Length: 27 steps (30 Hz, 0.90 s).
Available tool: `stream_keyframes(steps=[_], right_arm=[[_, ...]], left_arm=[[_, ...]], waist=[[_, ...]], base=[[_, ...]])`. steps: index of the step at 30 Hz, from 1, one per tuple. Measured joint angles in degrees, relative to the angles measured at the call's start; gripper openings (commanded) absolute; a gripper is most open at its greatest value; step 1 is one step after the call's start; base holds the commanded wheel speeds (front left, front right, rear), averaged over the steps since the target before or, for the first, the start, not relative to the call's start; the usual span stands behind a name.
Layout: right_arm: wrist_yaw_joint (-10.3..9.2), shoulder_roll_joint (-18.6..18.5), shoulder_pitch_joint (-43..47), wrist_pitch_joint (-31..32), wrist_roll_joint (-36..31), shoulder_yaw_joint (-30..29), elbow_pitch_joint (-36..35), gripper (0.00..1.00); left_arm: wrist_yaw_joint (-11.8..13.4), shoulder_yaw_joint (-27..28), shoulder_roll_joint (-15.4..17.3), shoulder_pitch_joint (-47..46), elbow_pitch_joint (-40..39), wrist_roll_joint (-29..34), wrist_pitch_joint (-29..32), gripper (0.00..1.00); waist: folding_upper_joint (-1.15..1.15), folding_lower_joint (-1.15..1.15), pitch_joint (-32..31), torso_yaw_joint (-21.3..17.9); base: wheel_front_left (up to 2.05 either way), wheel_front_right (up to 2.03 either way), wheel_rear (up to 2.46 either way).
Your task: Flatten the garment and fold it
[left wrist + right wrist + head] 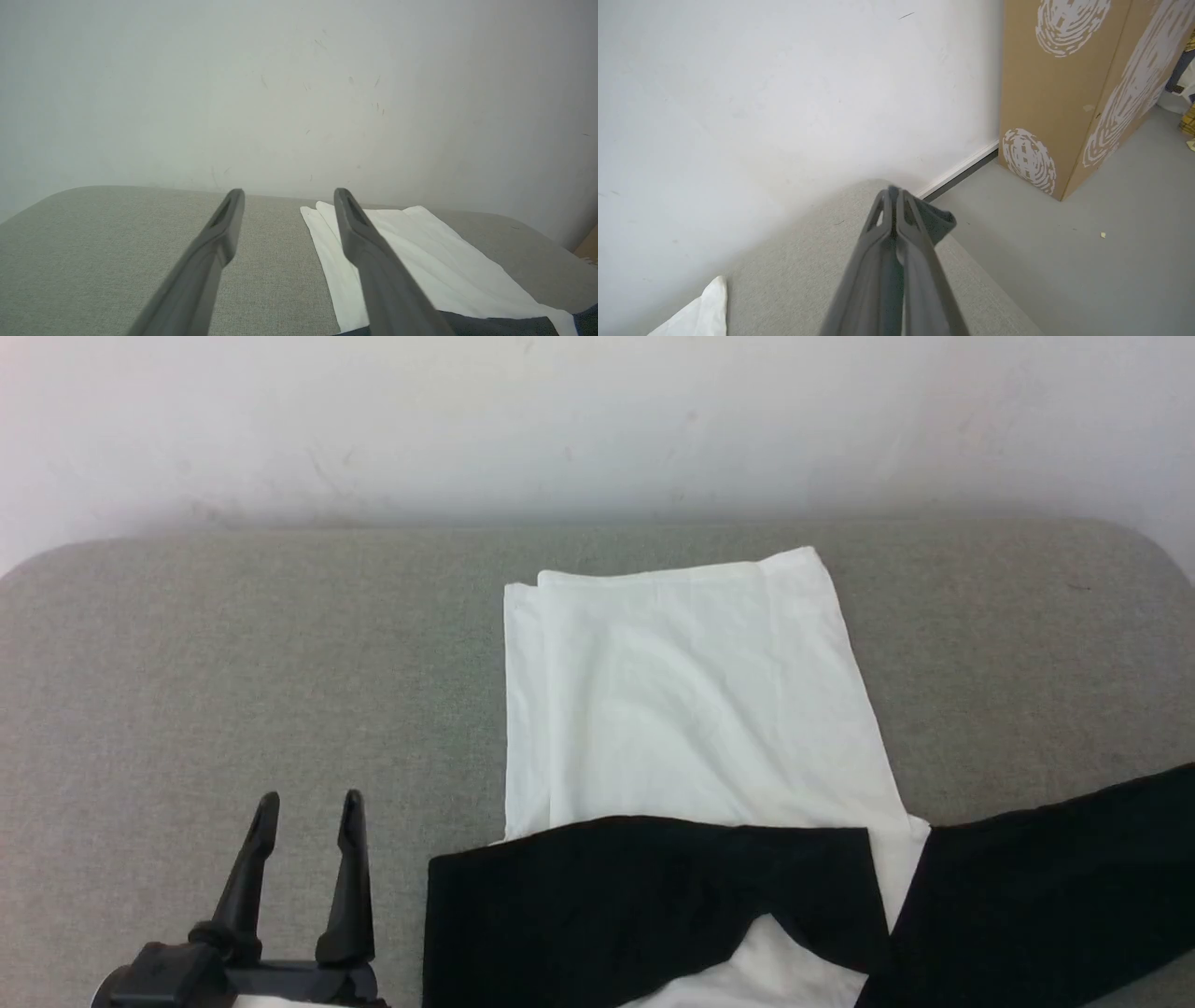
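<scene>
Pinching a black sleeve of the garment (691, 709), your right gripper (892, 192) is clenched; your left gripper (311, 797) hangs released, the white panel just right of it.

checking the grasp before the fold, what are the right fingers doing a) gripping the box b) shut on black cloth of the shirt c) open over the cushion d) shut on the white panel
b: the right fingers are pressed together, with a black flap of the shirt pinched at their tips

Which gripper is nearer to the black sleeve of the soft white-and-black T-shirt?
Right. The right gripper is shut on the black sleeve; the left gripper stands open over the grey cushion, left of the T-shirt.
</scene>
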Motion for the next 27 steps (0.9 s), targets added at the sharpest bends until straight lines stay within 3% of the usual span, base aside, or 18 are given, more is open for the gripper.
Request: stream_keyframes(steps=[14, 21, 27], right_arm=[[0.00, 8.56, 3.79, 5.09, 6.56, 27.95, -19.42, 0.00], [0.00, 13.37, 4.98, 5.19, 6.72, 46.35, -20.33, 0.00], [0.00, 15.21, 6.32, 1.99, 6.79, 60.47, -15.64, 0.00]], left_arm=[[0.60, -0.38, 0.00, 1.27, -1.07, -0.43, 0.48, 1.00], [0.98, -0.70, 0.13, 1.28, -1.01, -0.43, 0.52, 1.00], [1.02, -1.13, 0.40, 1.27, -1.05, -0.43, 1.00, 1.00]], waist=[[0.00, 0.01, -2.55, 1.59], [0.00, 0.01, -2.70, 3.43], [0.00, 0.01, -2.49, 4.94]], base=[[0.00, 0.00, 0.00], [0.00, 0.00, 0.00], [0.00, 0.00, 0.00]])
